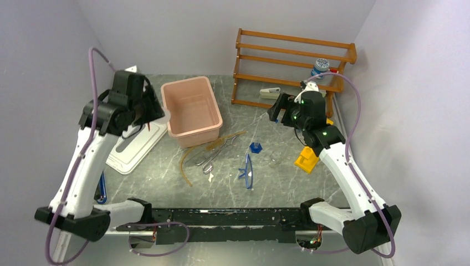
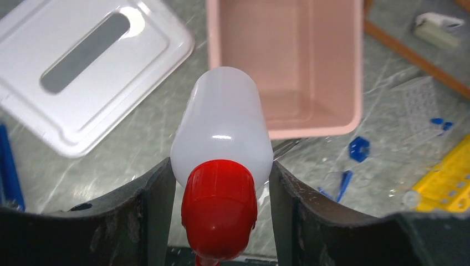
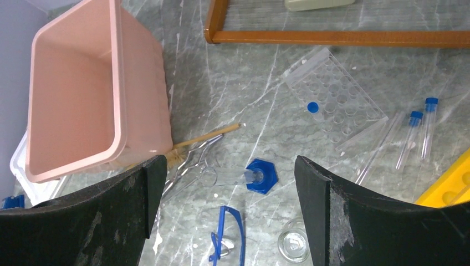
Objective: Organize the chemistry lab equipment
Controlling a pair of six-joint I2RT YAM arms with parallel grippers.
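Observation:
My left gripper (image 2: pixel 220 183) is shut on the red-capped wash bottle (image 2: pixel 221 127), held in the air over the near-left corner of the pink bin (image 2: pixel 288 66); in the top view the gripper (image 1: pixel 154 113) is beside the bin (image 1: pixel 191 108). My right gripper (image 3: pixel 227 166) is open and empty, hovering over the table (image 1: pixel 277 111). Below it lie the blue hexagonal piece (image 3: pixel 261 175) on a clear tube, blue-framed goggles (image 3: pixel 227 233), the small glass (image 3: pixel 292 244) and metal tongs (image 3: pixel 191 158). Amber tubing (image 1: pixel 187 160) curls by the tongs (image 1: pixel 213 155). The yellow rack (image 1: pixel 306 159) is at the right.
A white lid (image 1: pixel 136 147) lies left of the bin. A wooden shelf rack (image 1: pixel 294 61) stands at the back right. A clear well plate (image 3: pixel 338 100) and blue-capped test tubes (image 3: pixel 413 138) lie near the yellow rack (image 3: pixel 449 191).

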